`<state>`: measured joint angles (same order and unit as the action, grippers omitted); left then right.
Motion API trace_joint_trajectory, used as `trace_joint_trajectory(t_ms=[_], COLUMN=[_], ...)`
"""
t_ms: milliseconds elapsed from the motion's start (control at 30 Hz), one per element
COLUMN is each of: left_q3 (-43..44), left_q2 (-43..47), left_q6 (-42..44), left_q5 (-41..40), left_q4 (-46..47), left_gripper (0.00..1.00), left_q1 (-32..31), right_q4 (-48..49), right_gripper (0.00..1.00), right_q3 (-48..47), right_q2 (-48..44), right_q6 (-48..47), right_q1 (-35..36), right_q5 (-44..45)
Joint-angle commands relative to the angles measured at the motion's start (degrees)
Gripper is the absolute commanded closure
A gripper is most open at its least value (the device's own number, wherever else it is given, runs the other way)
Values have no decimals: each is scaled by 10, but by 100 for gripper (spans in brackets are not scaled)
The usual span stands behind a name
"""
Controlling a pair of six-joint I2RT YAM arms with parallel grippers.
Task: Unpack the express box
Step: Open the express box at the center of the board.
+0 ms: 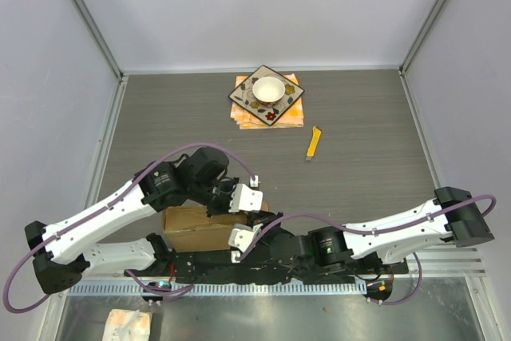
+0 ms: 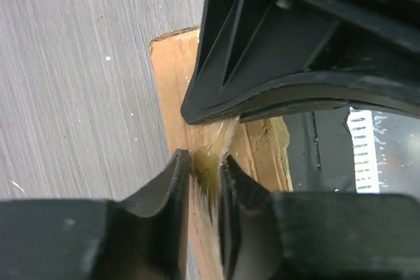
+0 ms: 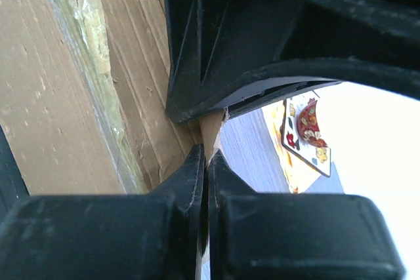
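Note:
The express box, plain brown cardboard, lies at the near table edge between my two arms. My left gripper reaches over its right end. In the left wrist view that gripper is shut on a yellowish strip of clear tape pulled up off the box. My right gripper meets it there. In the right wrist view it is shut on the thin edge of a cardboard flap; a taped seam runs along the box.
An orange-patterned square plate with a white bowl rests on orange cloth at the far middle. A yellow utility knife lies to its right. The metal rail borders the near edge, with a crumpled white scrap beyond it.

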<state>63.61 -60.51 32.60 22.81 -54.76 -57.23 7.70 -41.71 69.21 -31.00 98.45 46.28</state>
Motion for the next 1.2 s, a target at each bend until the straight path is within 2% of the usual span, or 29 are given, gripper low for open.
trace_joint_trajectory(t_ms=[0, 100, 133, 267, 300, 367, 400, 567, 733, 800, 1000, 1167], left_q3=[1, -9, -12, -19, -18, -18, -18, -13, -4, 0, 53, 104], left_q2=[1, 5, 5, 6, 9, 14, 20, 33, 41, 44, 34, 7], left_q6=[-3, -14, -14, -5, -3, 1, 0, 48, 60, 62, 77, 119], left_q5=[-29, -26, -26, -32, -34, -36, -36, -47, -51, -39, -50, -145], left_q4=[45, 56, 60, 54, 52, 45, 41, 25, 18, 13, -3, -6], left_gripper=[83, 73, 72, 100, 100, 100, 100, 100, 100, 100, 100, 100], left_q1=[6, 6, 6, 6, 7, 10, 12, 14, 14, 16, 26, 27], right_q4=[46, 68, 76, 57, 48, 28, 21, 16, -131, -139, -118, -117], right_gripper=[99, 99, 99, 97, 82, 44, 7, 6, 5, 5, 4, 4], right_q3=[-30, -31, -35, -64, -79, -86, -81, -13, 4, 37, 83, 78], right_q2=[9, 12, 15, 24, 22, -7, -26, -209, -292, -335, -346, -323], right_q6=[38, 40, 40, 75, 89, 125, 165, 254, 327, 335, 326, 314], right_q1=[17, 17, 17, 17, 17, 17, 17, 16, 16, 17, 17, 16], right_q5=[-45, -47, -53, -58, -54, -46, -60, -145, -121, -114, -85, -30])
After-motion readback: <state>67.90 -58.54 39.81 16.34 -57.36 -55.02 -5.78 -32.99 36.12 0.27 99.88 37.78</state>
